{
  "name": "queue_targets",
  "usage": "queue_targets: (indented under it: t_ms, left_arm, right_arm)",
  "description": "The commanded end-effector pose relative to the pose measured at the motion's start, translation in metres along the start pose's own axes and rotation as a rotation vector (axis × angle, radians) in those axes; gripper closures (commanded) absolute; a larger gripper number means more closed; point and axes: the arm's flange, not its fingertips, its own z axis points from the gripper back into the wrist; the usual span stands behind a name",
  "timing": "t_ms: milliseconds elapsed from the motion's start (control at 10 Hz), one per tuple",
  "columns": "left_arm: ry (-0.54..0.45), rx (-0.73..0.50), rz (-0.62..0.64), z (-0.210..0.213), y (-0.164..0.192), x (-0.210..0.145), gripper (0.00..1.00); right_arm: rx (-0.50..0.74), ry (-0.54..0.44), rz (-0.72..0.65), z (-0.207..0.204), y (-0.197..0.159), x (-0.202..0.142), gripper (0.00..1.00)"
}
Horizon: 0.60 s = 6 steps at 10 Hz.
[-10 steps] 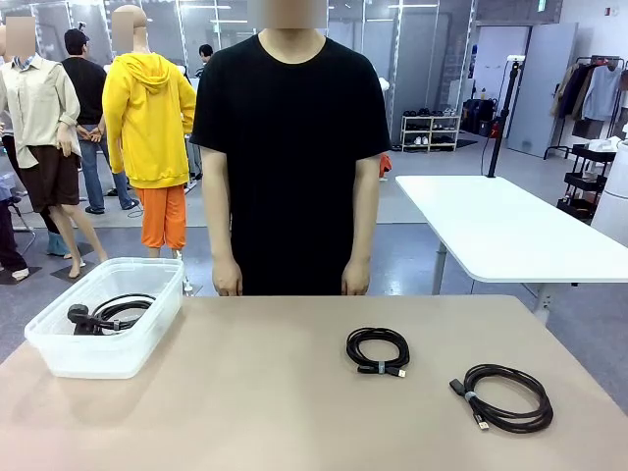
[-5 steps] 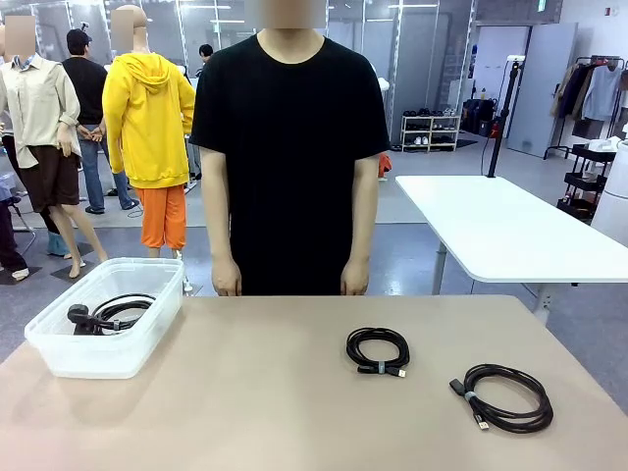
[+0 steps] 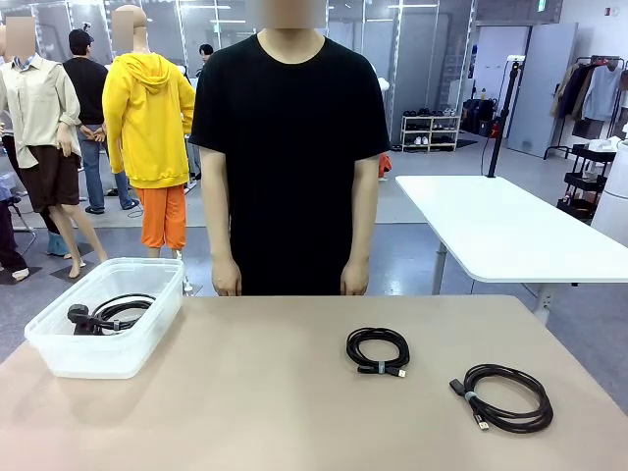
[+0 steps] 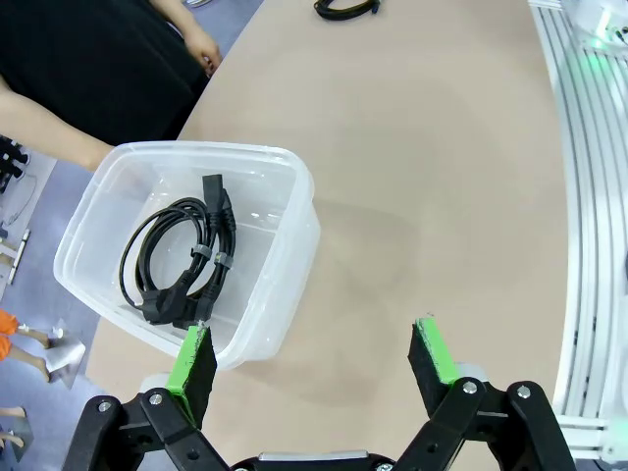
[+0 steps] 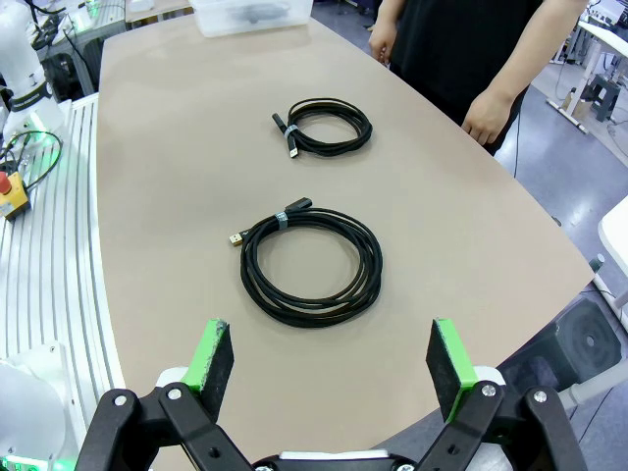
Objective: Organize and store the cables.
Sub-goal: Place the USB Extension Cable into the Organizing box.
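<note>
Nothing has moved this past second. My left claw [image 4: 312,339], by the bin [image 4: 294,179], and right claw [image 5: 330,334], above the big coil [image 5: 371,265], both hang wide apart and empty, poised for a pick. One cable [image 4: 209,257] is stored in the bin; the small coil [image 3: 351,348] and big coil lie tied on the table [image 3: 245,392].

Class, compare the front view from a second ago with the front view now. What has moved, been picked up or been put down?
Nothing visibly changed. The smaller coiled cable and the larger coiled cable lie where they were on the table. The third cable stays in the clear tub, and the person stands as before at the far edge.
</note>
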Motion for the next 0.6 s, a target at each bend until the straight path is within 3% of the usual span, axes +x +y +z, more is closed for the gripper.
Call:
queue_targets:
  t_ms: [0, 200, 500]
  left_arm:
    - [-0.008, 0.001, 0.015, 0.000, 0.002, 0.001, 0.00]
    - [-0.008, 0.001, 0.015, 0.000, 0.002, 0.001, 0.00]
    - [-0.008, 0.001, 0.015, 0.000, 0.002, 0.001, 0.00]
  right_arm:
    - [-0.001, 0.008, 0.000, 0.000, 0.003, 0.002, 0.00]
    - [0.000, 0.000, 0.000, 0.000, 0.000, 0.000, 0.00]
    - [0.060, 0.284, 0.076, -0.055, 0.012, 0.113, 0.00]
